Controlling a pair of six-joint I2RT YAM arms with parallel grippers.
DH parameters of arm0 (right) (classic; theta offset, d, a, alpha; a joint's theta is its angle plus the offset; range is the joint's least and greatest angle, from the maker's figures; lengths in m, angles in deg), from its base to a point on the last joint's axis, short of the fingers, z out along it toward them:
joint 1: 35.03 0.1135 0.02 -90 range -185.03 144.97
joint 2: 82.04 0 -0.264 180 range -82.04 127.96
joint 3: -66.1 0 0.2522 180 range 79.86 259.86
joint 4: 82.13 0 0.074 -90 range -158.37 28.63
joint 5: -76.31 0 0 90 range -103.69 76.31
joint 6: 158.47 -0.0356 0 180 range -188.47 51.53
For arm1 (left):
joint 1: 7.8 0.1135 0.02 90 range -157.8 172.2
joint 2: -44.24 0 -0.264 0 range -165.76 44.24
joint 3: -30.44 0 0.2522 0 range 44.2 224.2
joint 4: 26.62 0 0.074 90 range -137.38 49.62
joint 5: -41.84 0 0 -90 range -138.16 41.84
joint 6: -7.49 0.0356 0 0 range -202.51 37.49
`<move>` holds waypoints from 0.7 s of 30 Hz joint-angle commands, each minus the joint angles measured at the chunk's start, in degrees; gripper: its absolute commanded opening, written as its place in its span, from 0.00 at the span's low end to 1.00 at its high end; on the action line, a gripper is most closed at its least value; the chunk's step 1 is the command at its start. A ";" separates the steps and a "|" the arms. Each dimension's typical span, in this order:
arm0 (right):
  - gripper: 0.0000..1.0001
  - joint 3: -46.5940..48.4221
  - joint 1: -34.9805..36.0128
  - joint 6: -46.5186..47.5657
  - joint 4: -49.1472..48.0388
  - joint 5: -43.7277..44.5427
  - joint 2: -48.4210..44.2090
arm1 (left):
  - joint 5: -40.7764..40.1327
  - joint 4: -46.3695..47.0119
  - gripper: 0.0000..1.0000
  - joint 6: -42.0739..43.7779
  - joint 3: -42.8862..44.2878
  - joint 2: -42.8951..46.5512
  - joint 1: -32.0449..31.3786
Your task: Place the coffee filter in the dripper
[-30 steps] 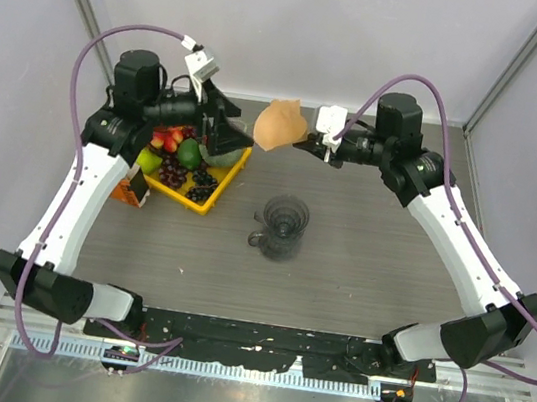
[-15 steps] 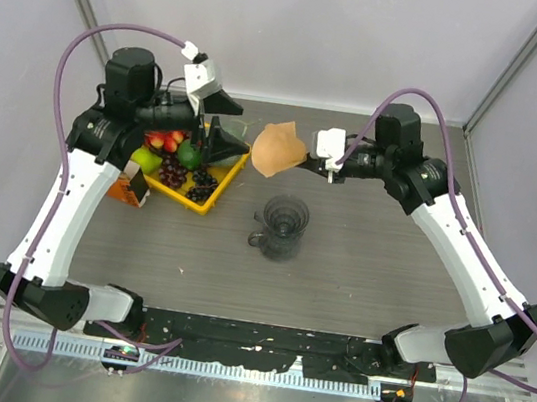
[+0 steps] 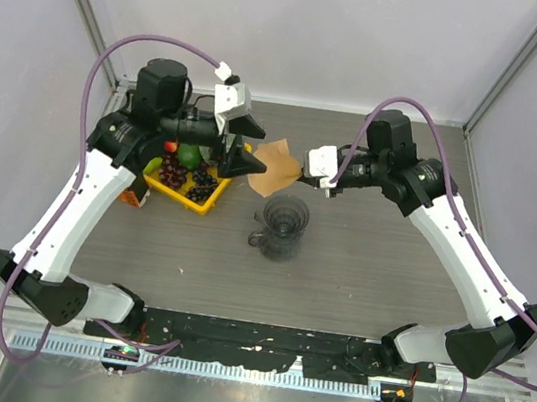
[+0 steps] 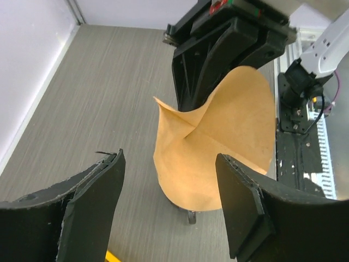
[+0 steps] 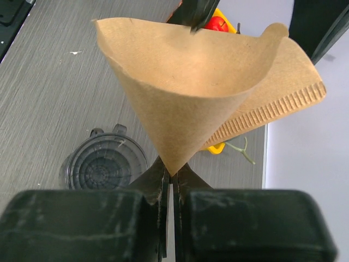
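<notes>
L hand [image 3: 248,147] has swung in w/ jaws open, narrowing either side of the coffee filter [image 3: 277,159]; R hand [image 3: 304,170] stays pinched on its tip, filter lowered, in air just behind the dripper [image 3: 283,225] on the bench [image 3: 370,267]; insertion prob. near.

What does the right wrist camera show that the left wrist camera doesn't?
Only the right wrist view: the dripper standing on the table, a corner of the yellow fruit tray, and the right fingers pinching the tip of the coffee filter.
Only the left wrist view: the left fingers spread apart with the filter ahead between them, and the right arm's black wrist housing behind the paper.
Both: the filter, opened into a cone and held off the table.
</notes>
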State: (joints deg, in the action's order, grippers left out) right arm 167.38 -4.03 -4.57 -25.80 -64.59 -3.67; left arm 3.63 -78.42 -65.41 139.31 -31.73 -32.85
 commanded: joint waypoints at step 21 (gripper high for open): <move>0.72 0.12 -3.14 -16.76 -11.87 2.10 -0.41 | -7.84 14.91 0.00 -18.83 -5.81 -1.47 -0.96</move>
State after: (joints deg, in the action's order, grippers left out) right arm 170.73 -7.15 -13.45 -28.05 -64.09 -1.60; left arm -1.81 -74.82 -72.20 135.03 -35.24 -34.67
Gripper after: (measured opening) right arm 0.613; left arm 0.031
